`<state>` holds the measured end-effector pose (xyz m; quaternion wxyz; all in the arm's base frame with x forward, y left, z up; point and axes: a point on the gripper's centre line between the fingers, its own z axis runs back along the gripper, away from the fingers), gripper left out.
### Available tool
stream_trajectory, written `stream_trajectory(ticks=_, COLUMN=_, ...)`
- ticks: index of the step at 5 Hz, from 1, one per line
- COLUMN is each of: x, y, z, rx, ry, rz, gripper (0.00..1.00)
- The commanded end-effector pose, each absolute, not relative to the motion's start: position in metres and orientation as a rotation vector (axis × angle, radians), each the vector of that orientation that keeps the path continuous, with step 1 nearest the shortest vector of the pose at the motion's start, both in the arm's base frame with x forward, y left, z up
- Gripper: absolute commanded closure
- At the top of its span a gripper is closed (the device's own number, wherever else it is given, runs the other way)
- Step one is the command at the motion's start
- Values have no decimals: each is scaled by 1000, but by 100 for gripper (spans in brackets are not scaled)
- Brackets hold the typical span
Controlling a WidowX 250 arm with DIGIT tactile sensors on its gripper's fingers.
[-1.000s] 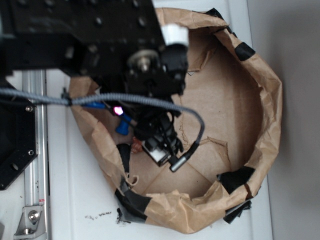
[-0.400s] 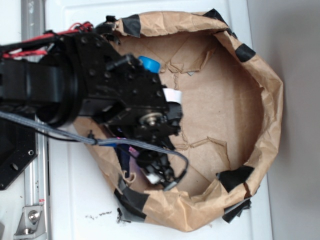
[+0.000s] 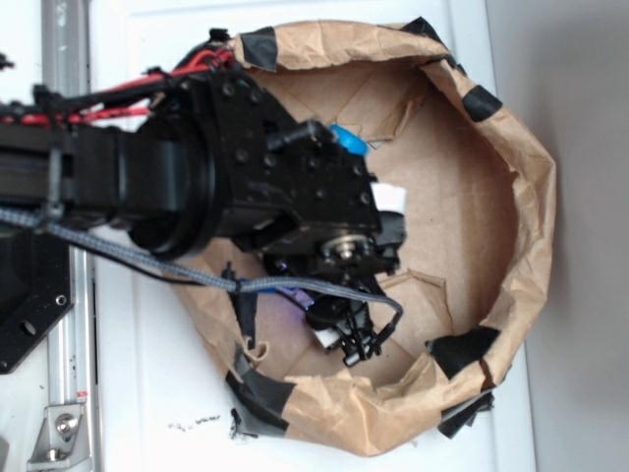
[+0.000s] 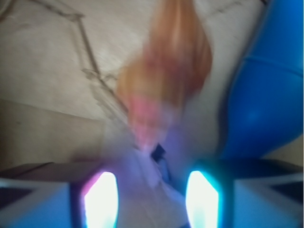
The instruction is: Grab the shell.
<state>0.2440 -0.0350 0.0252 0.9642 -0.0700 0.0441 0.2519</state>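
Between the claw's (image 4: 152,190) two glowing fingers (image 4: 100,199), spread apart and gripping nothing, one blurred shell (image 4: 166,71) lay ahead. Right of it stood one blue bottle (image 4: 266,90), on brown paper (image 4: 42,61).

my arm (image 3: 197,182) reaches in from the left, wrist bent downward. my gripper (image 4: 152,199) points down, its two lit fingertips (image 4: 100,199) parted with a gap between them, closed on nothing.
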Motion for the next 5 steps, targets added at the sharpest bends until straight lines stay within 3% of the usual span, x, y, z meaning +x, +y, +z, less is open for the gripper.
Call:
stream_trajectory(ticks=1, x=264, y=-10, z=66, rx=-115, ry=-3, rz=375, gripper=100)
stream_trajectory(ticks=2, x=262, y=6, z=96, rx=-135, ry=-53, rz=429, gripper=11)
stream_trajectory(ticks=3, x=254, y=18, z=110, rx=-157, ry=-94, rz=454, gripper=0)
stream_trajectory(ticks=4, x=260, y=15, z=98, rx=-177, ry=-66, rz=226, gripper=0)
stream_trajectory(ticks=5, x=267, y=6, z=82, rx=-110, ry=-28, rz=-25, gripper=0)
